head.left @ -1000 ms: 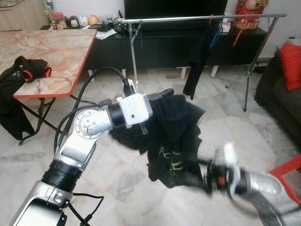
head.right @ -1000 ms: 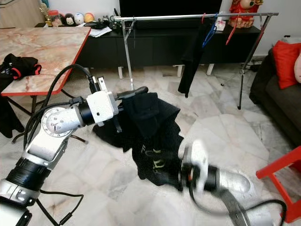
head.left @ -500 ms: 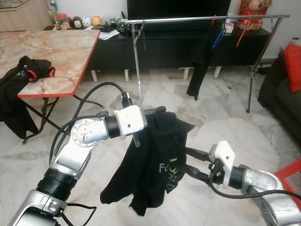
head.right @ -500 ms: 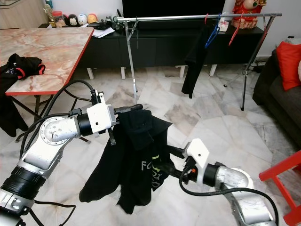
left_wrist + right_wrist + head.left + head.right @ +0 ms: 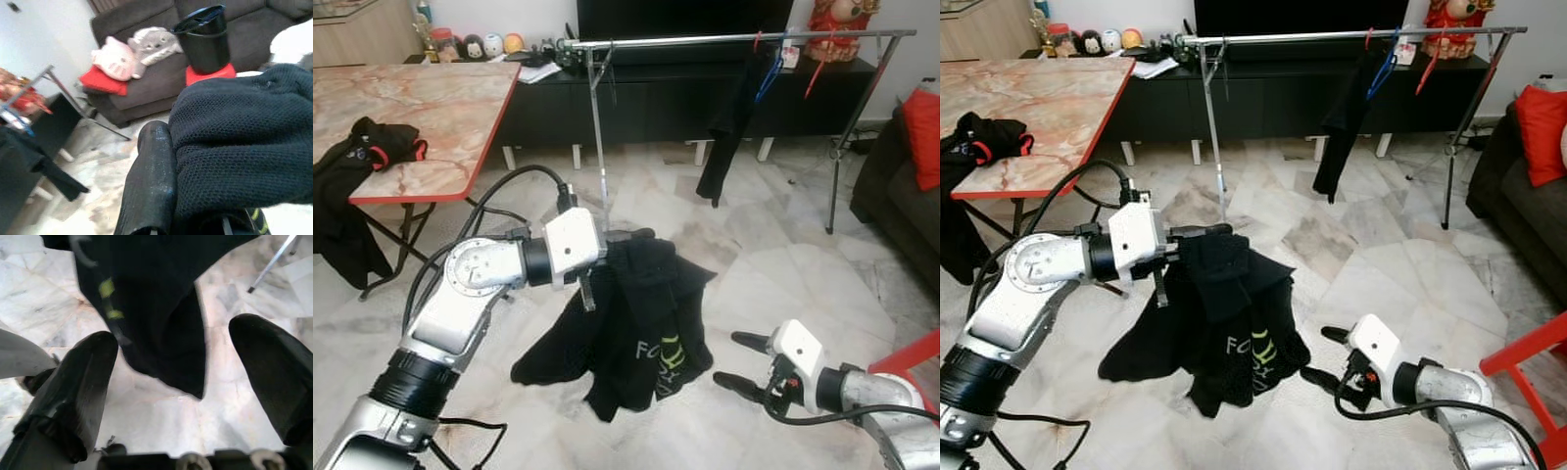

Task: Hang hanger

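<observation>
A black shirt (image 5: 646,313) with yellow-green lettering hangs from my left gripper (image 5: 632,235), which is shut on its top; the hem spreads out low by the floor. In the left wrist view the shirt's mesh cloth (image 5: 244,142) lies against one black finger (image 5: 151,181). My right gripper (image 5: 729,358) is open, low over the floor to the right of the shirt and apart from it. Its wrist view looks past both fingers (image 5: 83,382) at the shirt (image 5: 146,298). A metal clothes rail (image 5: 705,39) stands behind, with a black garment (image 5: 729,127) on a blue hanger (image 5: 766,73).
A marble-topped table (image 5: 421,108) with a black jacket (image 5: 372,147) stands to the left. A dark TV console (image 5: 656,98) runs behind the rail. A dark sofa (image 5: 901,186) with a red cushion (image 5: 922,137) is at the right, a red stool (image 5: 911,357) beside my right arm.
My right gripper has drawn back from the shirt, down and to the right, and stands open. The left arm has sunk a little with the shirt.
</observation>
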